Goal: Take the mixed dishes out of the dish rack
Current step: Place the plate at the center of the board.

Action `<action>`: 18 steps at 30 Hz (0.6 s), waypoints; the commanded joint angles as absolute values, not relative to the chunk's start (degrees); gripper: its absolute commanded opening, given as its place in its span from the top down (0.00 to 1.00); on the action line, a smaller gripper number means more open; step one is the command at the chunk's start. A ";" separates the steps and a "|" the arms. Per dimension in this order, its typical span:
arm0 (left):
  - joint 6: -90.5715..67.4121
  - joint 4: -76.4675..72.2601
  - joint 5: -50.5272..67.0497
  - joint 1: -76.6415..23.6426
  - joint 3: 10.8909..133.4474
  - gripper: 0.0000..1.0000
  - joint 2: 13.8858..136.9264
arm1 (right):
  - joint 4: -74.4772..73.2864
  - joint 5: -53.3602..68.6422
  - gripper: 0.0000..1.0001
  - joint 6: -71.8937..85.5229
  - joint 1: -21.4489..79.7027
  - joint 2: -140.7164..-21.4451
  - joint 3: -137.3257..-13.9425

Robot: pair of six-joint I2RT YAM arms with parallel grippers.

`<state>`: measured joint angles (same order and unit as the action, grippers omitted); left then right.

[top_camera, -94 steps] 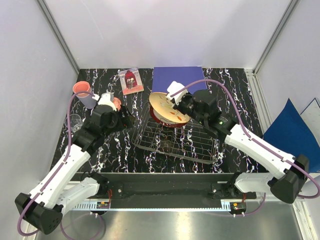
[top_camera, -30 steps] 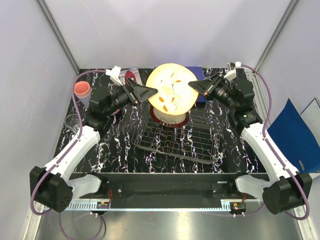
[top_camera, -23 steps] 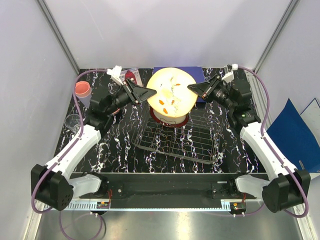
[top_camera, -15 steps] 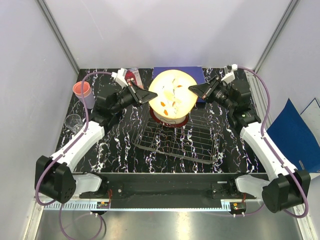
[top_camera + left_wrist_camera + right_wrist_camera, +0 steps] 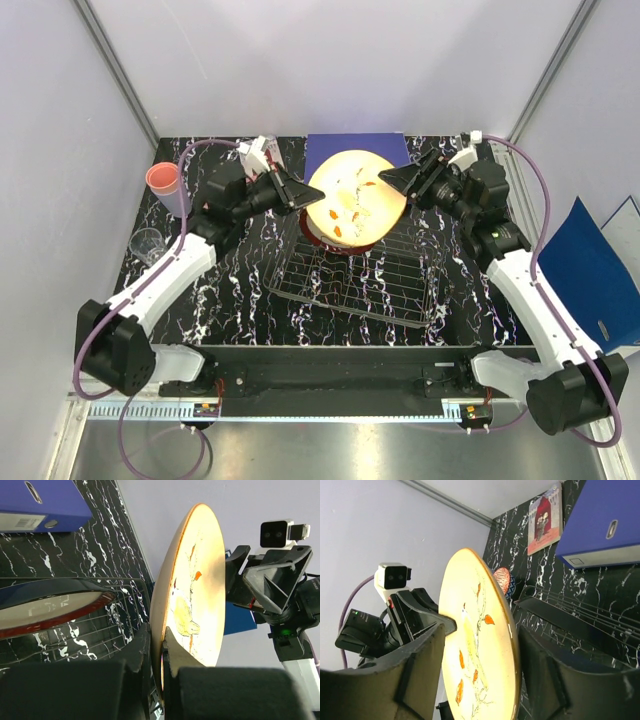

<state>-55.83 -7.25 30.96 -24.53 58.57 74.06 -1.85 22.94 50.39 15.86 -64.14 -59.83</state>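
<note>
The cream painted plate (image 5: 356,205) hangs on edge above the back of the dish rack (image 5: 350,285). My left gripper (image 5: 303,197) is shut on its left rim; in the left wrist view both fingers (image 5: 142,647) pinch the plate (image 5: 192,590) edge. My right gripper (image 5: 393,182) is open at the plate's right rim. In the right wrist view the plate (image 5: 475,645) stands between its spread fingers (image 5: 427,650). A red-rimmed cream bowl (image 5: 335,243) sits in the rack below. A pink cup (image 5: 162,178) stands stacked on a lilac one, with a clear glass (image 5: 148,243) at far left.
A blue binder (image 5: 355,148) lies behind the rack. A picture card (image 5: 545,520) and a patterned bowl (image 5: 504,580) show behind the plate in the right wrist view. A blue folder (image 5: 575,260) leans against the right wall. White walls close in three sides.
My left gripper has shut on the plate's left rim. My right gripper has opened and let go of the right rim. The plate has risen slightly and shifted right.
</note>
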 commanded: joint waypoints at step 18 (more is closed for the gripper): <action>-63.99 -21.01 37.00 -22.68 67.59 1.00 77.17 | -21.88 9.05 0.19 41.84 15.91 -54.14 -62.85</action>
